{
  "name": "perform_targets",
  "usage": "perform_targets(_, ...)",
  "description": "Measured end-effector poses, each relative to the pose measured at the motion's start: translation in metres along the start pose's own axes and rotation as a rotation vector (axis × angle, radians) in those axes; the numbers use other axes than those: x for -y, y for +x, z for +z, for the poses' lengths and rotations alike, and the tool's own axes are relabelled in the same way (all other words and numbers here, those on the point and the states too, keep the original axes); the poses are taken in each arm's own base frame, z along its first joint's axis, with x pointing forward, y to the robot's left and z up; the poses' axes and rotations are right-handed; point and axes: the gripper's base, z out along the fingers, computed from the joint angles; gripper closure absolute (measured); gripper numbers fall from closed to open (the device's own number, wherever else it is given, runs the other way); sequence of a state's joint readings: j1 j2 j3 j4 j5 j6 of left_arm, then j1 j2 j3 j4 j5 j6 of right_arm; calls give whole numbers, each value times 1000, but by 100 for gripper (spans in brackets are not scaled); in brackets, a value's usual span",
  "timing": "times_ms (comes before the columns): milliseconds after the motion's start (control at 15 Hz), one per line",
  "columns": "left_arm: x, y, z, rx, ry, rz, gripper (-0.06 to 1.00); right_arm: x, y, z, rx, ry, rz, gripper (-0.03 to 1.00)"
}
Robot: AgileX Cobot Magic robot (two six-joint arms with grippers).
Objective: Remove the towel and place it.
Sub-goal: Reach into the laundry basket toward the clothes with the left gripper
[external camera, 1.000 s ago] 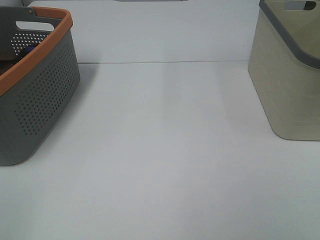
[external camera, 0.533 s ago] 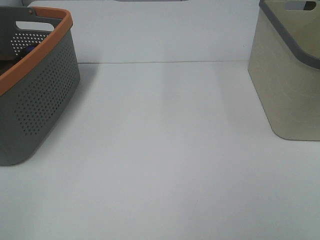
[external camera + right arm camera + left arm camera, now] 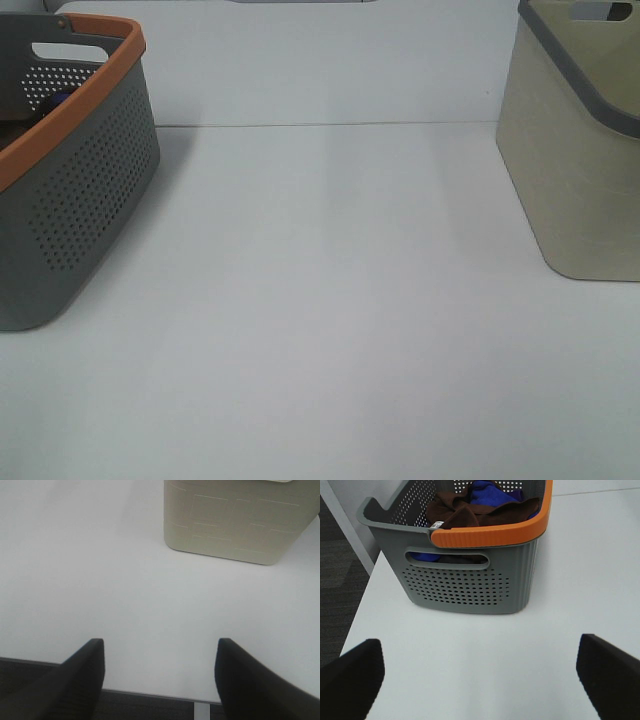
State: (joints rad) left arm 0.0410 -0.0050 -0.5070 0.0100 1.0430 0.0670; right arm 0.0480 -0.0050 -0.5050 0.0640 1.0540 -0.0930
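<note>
The dark reddish-brown towel point(image 3: 470, 511) lies crumpled in the grey basket with an orange rim point(image 3: 470, 582), on top of a blue cloth point(image 3: 487, 492). In the high view the basket point(image 3: 80, 190) stands at the left edge and a bit of the towel shows inside it. My left gripper point(image 3: 480, 675) is open and empty, above the table short of the basket. My right gripper point(image 3: 160, 675) is open and empty above the table's front edge, short of the beige basket point(image 3: 235, 520). Neither gripper shows in the high view.
The beige basket with a grey rim point(image 3: 580, 150) stands at the right of the white table point(image 3: 330, 300). A wall runs behind the table. The table's left edge drops to dark floor point(image 3: 340, 580) beside the grey basket.
</note>
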Motion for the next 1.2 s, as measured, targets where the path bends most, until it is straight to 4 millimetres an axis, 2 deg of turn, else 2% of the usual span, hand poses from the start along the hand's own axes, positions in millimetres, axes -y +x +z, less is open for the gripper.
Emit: perform_targets(1200, 0, 0, 0, 0, -3, 5, -5, 0, 0, 0, 0, 0, 0, 32)
